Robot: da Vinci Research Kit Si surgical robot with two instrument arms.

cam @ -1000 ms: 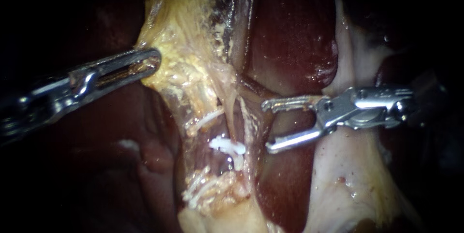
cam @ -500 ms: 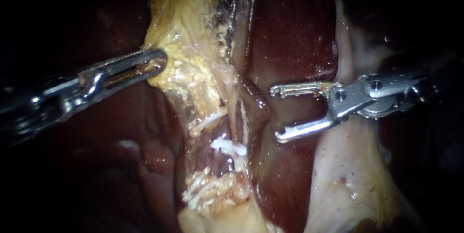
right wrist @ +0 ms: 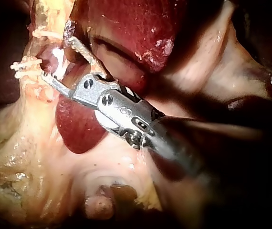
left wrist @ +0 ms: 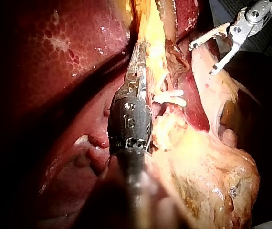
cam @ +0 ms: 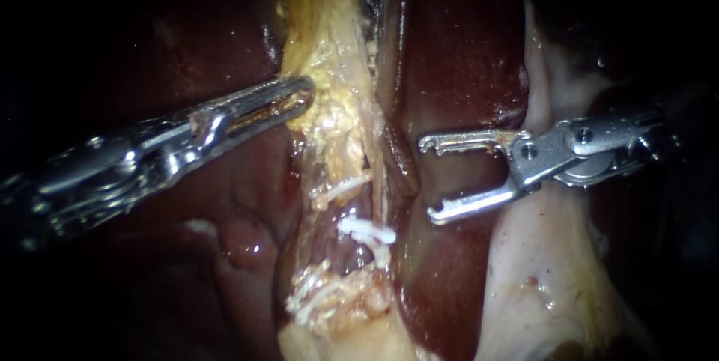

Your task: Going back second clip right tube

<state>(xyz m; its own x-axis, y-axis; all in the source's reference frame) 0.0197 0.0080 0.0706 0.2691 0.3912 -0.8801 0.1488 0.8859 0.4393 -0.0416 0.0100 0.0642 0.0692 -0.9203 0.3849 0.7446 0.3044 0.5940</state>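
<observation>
Clip [cam: 367, 231] left of right instrument [cam: 428, 179]; liver [cam: 457, 54] behind.

a surgical practice bench, not an operating room: a wet, dark red liver [cam: 457, 54] and pale yellow fatty tissue [cam: 337, 114] lie brightly lit amid darkness, with small white clips [cam: 367, 232] set in the tissue. two slender, shiny steel tools, the left instrument [cam: 302, 96] and right instrument [cam: 427, 180], reach in. in the left wrist view the organ ends at a free edge, a dull grey surface [left wrist: 219, 12] beyond.
</observation>
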